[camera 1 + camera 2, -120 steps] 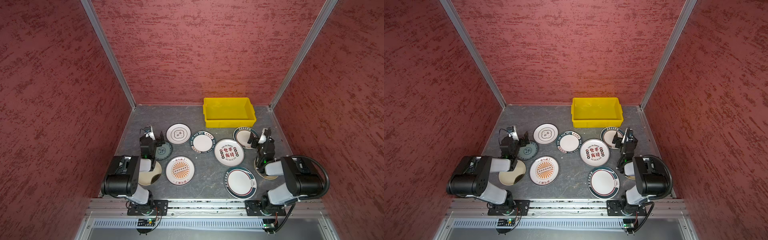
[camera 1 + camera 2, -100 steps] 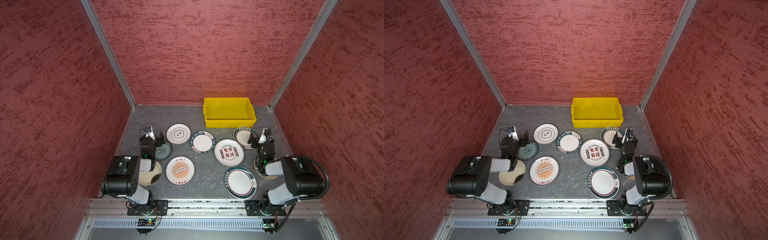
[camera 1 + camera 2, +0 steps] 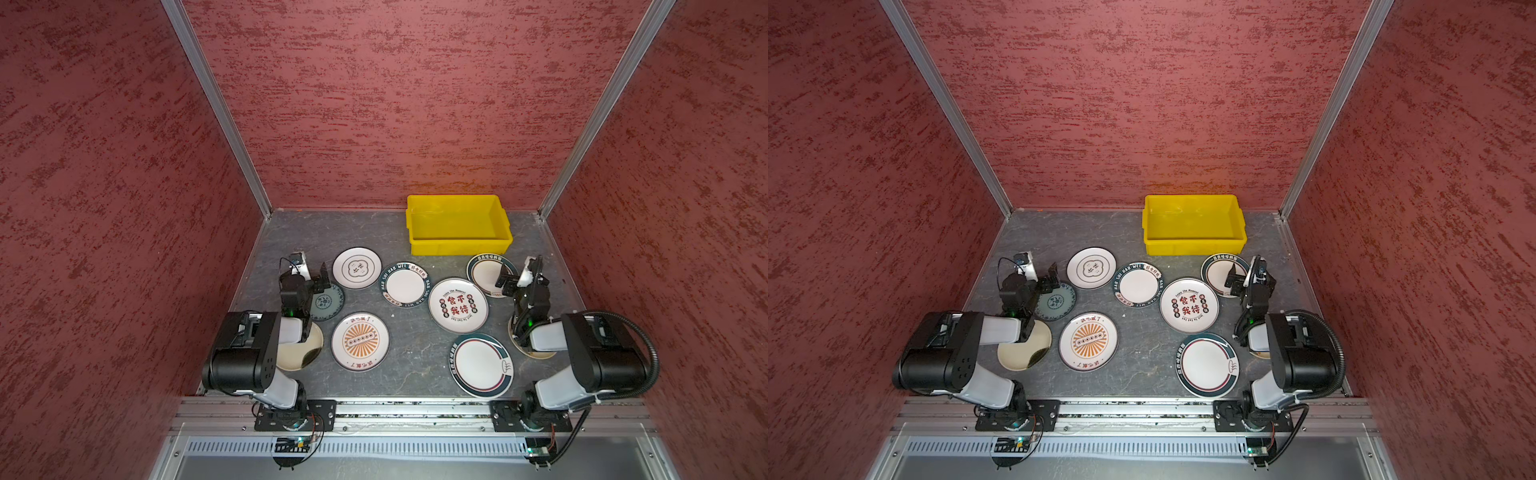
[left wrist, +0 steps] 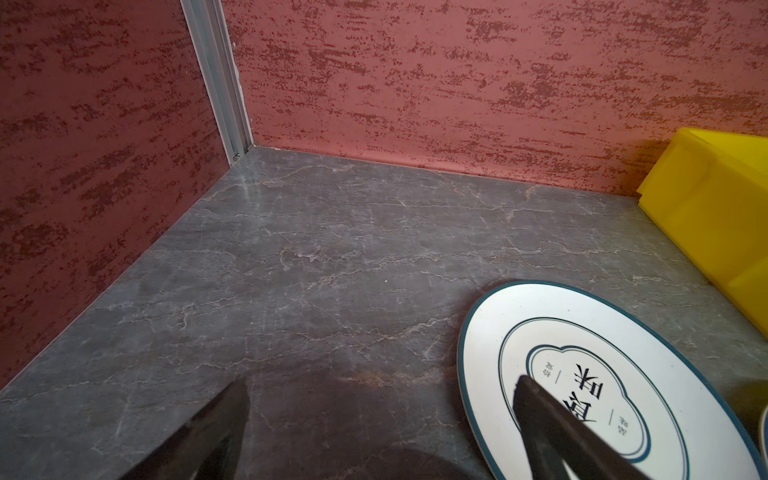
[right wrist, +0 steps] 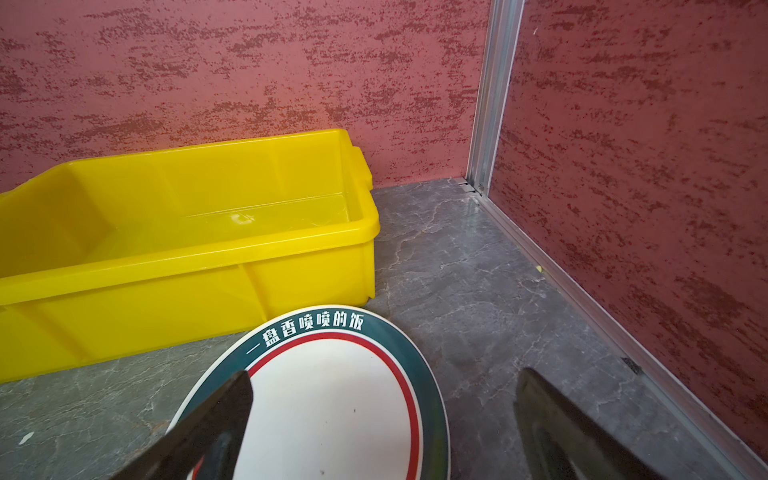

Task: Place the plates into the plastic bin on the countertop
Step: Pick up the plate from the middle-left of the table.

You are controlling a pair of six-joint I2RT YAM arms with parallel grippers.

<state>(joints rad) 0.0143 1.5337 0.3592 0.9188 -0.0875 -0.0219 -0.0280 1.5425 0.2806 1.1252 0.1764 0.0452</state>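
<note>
Nearest row, on the table (image 3: 415,357): the left cream plate (image 3: 299,357) lies partly under the left arm (image 3: 245,353); the sunburst plate (image 3: 360,341) lies flat just beside it; the large teal-rimmed plate (image 3: 482,365) lies further right; the right cream plate (image 3: 536,354) is mostly hidden under the right arm (image 3: 598,353).

Middle row: the grey-green plate (image 3: 332,301) sits partly beneath the left wrist; the dark-banded plate (image 3: 405,284) and the red-lettered plate (image 3: 458,305) lie just beside each other near the centre; contact between them cannot be confirmed.

Far row: the emblem plate (image 3: 356,268) lies on the left; the small teal-rimmed plate (image 3: 482,272) lies just beside the front wall of the bin (image 3: 457,247).

Left claw (image 4: 382,386): spread wide, holding nothing; in the left wrist view one of its fingers (image 4: 548,436) is over the emblem plate and the other over bare table; height above the plate cannot be judged.

Right claw (image 5: 384,376): spread wide, holding nothing; in the right wrist view one of its fingers (image 5: 216,424) is over the small teal-rimmed plate and the other over bare table.

The yellow bin stands on the table right of centre, close to the back wall (image 3: 395,104); all nine plates lie on the table, outside it.
</note>
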